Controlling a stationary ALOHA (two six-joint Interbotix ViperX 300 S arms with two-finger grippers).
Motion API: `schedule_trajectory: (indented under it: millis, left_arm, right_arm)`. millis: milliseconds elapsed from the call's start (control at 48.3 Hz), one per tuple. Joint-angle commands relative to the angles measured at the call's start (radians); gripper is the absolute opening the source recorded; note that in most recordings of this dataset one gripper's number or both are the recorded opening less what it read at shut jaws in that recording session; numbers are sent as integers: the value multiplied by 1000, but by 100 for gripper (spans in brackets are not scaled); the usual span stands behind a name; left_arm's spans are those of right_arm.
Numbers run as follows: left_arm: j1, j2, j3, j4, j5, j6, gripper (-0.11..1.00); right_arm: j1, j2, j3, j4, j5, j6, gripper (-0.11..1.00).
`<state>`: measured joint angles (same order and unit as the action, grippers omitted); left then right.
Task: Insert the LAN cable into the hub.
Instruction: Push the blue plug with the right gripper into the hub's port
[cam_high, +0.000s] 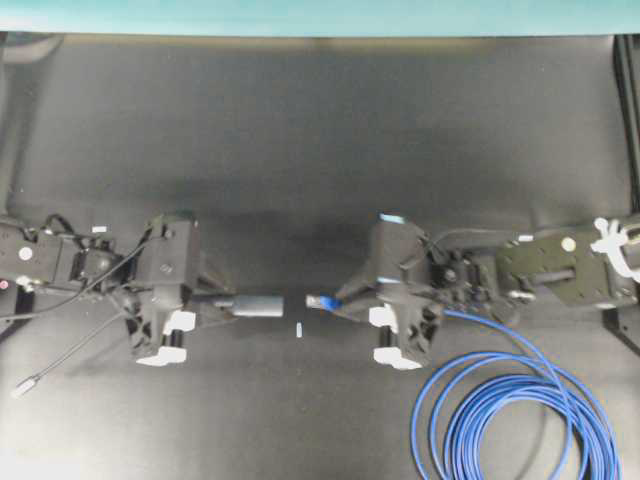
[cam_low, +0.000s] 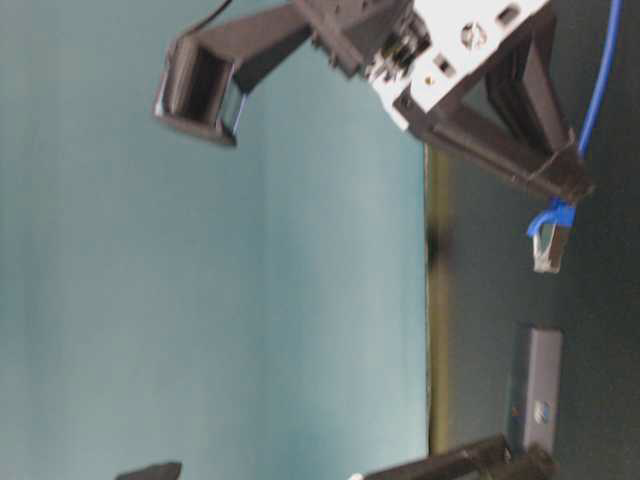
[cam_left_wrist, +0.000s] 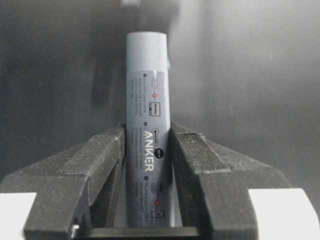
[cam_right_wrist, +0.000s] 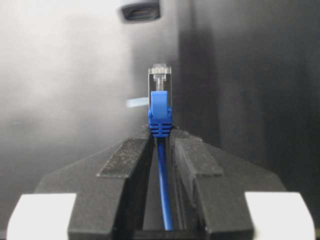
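While the left gripper clamped the hub and the right gripper pinched the LAN cable just behind its plug, both were lifted and roughly aligned, a small gap apart; insertion remained undone.

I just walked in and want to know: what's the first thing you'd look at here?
Two black robot grippers face each other mid-table. The left gripper clamps a slim grey bar-shaped hub; the right gripper pinches a bright-blue LAN cable just behind its clear plug, a small gap short of the hub. The rest of the cable lies coiled at the overhead view's lower right.
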<state>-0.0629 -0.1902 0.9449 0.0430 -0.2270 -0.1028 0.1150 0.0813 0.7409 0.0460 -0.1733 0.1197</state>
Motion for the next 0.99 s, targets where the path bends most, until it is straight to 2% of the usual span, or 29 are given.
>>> schedule_trajectory:
  millis: [0, 974]
  left_arm:
    - [0, 3, -34, 3, 12, 2, 28]
    - [0, 35, -83, 3, 67, 14, 28]
  right_arm:
    - [14, 3, -41, -3, 21, -15, 10]
    - [12, 21, -84, -3, 55, -37, 10]
